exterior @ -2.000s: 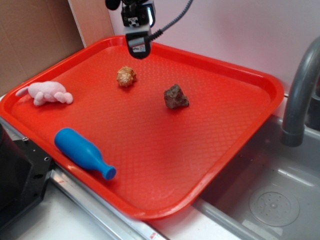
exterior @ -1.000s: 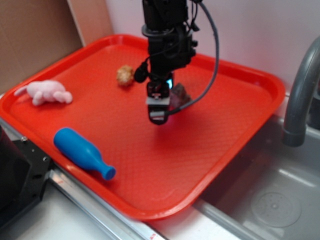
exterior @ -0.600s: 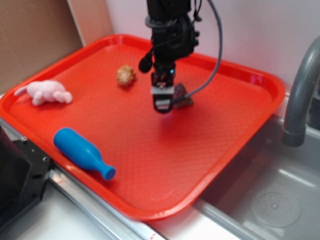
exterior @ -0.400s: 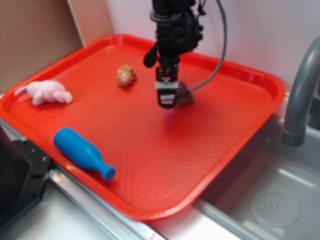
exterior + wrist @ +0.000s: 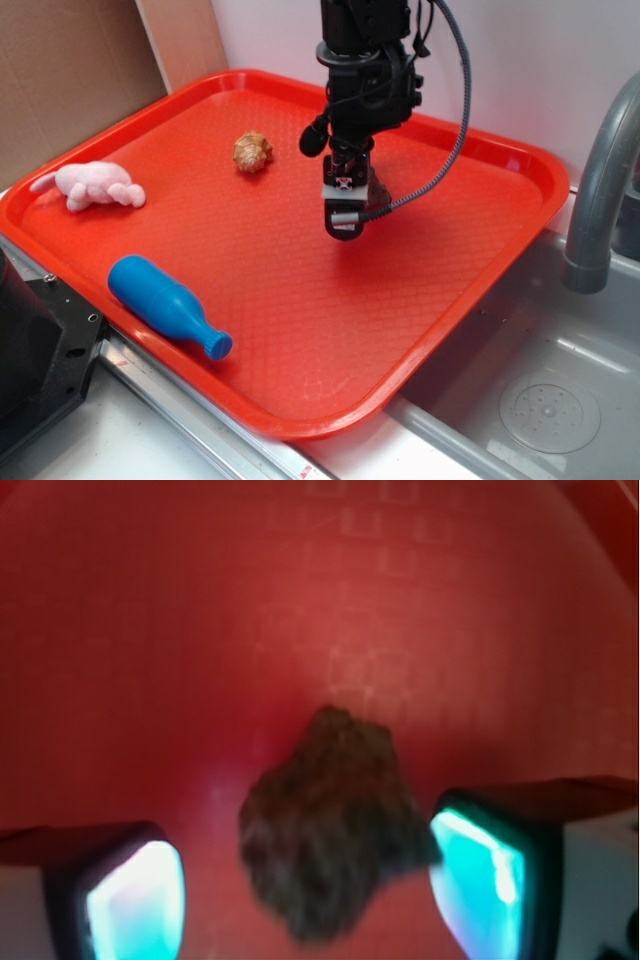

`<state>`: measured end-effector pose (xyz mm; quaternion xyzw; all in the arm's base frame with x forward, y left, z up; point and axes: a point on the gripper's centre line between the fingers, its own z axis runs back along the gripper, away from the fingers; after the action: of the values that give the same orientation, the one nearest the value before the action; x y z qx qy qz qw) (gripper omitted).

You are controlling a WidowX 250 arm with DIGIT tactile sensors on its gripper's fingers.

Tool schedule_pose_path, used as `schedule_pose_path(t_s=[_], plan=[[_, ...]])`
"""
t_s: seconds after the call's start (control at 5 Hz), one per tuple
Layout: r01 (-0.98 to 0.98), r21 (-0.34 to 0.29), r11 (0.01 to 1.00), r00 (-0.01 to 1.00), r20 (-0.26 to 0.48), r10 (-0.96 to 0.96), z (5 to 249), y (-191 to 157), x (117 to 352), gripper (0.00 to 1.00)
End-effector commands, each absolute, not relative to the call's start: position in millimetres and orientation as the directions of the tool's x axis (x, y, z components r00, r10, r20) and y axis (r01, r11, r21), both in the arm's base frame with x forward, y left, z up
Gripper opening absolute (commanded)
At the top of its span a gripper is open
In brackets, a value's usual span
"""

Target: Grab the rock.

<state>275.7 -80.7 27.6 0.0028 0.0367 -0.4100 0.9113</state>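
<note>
- Gripper (image 5: 310, 880) is spread wide and holds nothing; the wrist view shows the rock (image 5: 330, 835) lying between its two lit pads (image 5: 135, 895), with tray showing on both sides.
- Rock sits on the red tray (image 5: 480, 270), right of centre, mostly hidden behind the gripper (image 5: 343, 222) in the exterior view; only a sliver (image 5: 378, 186) shows.
- Risk: the rock lies nearer the right pad, possibly touching it already (wrist view is blurred, hard to say). Closing off-centre could shove or spin the rock instead of clamping it.
- Risk: jagged, angled faces give the flat pads poor contact, so the rock could squirt out forward when squeezed or slip on lifting.
- Risk: I can't tell the height above the tray. Too high pinches only the narrow top; too low drives the fingertips into the tray.
- The tan lump (image 5: 252, 152), pink toy (image 5: 95, 186) and blue bottle (image 5: 165, 304) lie well apart, so a wrong pick looks unlikely.
</note>
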Motion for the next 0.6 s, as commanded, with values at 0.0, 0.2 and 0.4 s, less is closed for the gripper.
schedule_pose_path(t_s=[0.0,0.2,0.4], plan=[[0.764,-0.006,0.646,0.645,-0.046,-0.763,34.2,-97.3,289.8,1.00],[0.754,-0.004,0.657,0.656,-0.059,-0.752,32.3,-97.8,289.6,0.00],[0.758,0.006,0.652,0.651,-0.067,-0.756,36.4,-99.2,283.9,0.00]])
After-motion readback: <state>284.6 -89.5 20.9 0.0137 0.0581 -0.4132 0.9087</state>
